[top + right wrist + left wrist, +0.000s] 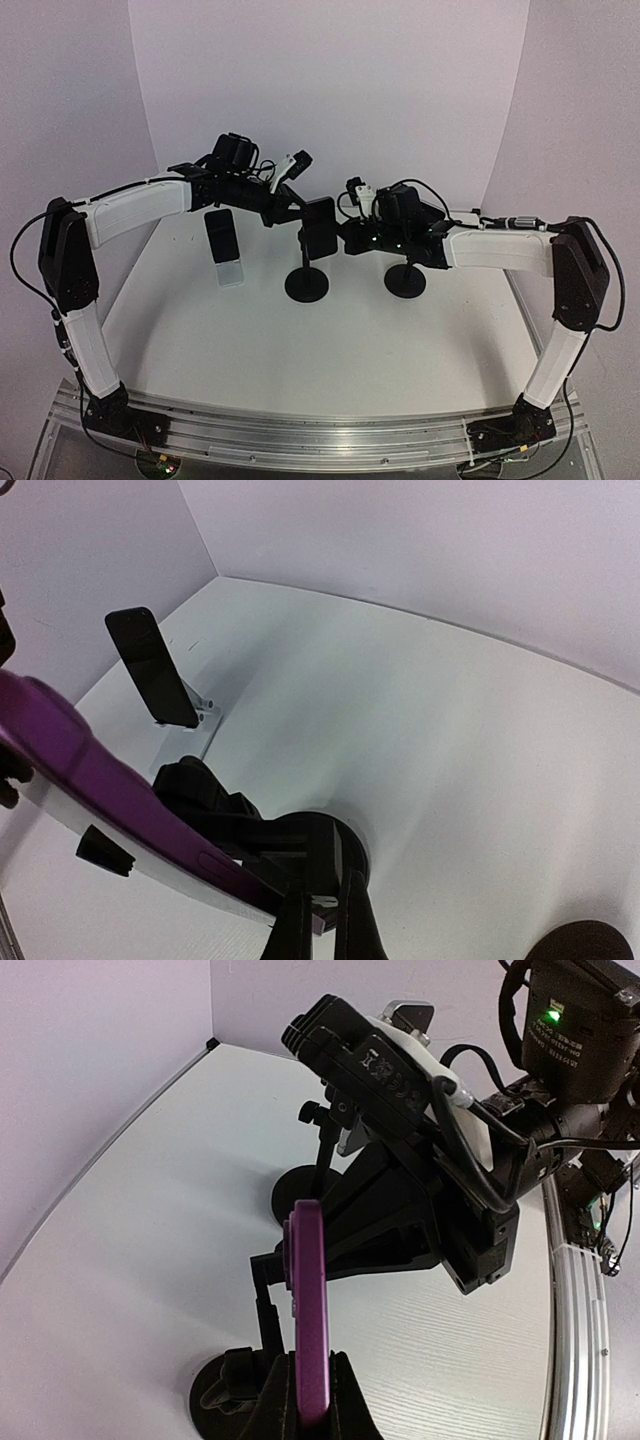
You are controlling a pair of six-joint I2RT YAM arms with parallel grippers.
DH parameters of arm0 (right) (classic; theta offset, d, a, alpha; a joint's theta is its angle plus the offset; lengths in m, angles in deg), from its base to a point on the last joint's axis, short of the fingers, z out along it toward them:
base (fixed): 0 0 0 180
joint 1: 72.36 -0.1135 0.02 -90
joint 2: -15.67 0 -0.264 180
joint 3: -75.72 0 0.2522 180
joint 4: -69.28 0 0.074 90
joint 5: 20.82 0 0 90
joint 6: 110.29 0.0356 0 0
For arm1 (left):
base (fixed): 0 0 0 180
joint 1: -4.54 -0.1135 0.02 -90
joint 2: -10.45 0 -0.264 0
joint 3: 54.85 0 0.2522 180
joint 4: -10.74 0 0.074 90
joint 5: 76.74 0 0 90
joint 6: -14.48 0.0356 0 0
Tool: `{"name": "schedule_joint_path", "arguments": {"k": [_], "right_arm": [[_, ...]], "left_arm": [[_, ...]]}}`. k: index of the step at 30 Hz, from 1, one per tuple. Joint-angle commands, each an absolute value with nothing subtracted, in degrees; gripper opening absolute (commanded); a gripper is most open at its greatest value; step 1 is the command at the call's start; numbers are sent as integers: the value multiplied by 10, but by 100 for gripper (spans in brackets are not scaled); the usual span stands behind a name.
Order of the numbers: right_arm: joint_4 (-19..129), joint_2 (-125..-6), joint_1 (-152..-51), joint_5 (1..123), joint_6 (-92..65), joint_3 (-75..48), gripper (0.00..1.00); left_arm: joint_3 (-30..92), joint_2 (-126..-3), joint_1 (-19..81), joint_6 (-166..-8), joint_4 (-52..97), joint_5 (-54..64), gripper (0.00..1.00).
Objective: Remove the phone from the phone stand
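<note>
Purple along its edge and dark on its face, the phone (320, 228) stands upright near the middle of the white tabletop (350, 340), at the top of the black phone stand (306, 284). The left hand (308, 1380) comes from 10 o'clock and is closed narrow on the phone, one finger on each flat side. The right hand (322, 920) comes from 3 o'clock. Its fingers (295, 925) are close together at the lower end of the phone, but I cannot tell if they pinch it. At 9 o'clock of the stand, a second phone (224, 238) leans in a clear holder (231, 272). At 3 o'clock is another round base (405, 281).
</note>
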State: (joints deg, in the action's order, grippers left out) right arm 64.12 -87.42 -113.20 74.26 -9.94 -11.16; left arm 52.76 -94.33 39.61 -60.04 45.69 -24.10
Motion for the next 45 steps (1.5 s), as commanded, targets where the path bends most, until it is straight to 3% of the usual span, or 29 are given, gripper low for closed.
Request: {"name": "schedule_joint_path", "arguments": {"k": [1,31,45], "right_arm": [[600,-897,-1035,960,-83,-117,0],[606,-880,-1058,882,-79,-125,0],[607,-881,-1067,865,-68,-126,0]], "left_arm": [[537,-914,376,-589,595,-289,0],[586,-918,376,-557,577,-402,0],[607,-895,371,-635,587,-444,0]]}}
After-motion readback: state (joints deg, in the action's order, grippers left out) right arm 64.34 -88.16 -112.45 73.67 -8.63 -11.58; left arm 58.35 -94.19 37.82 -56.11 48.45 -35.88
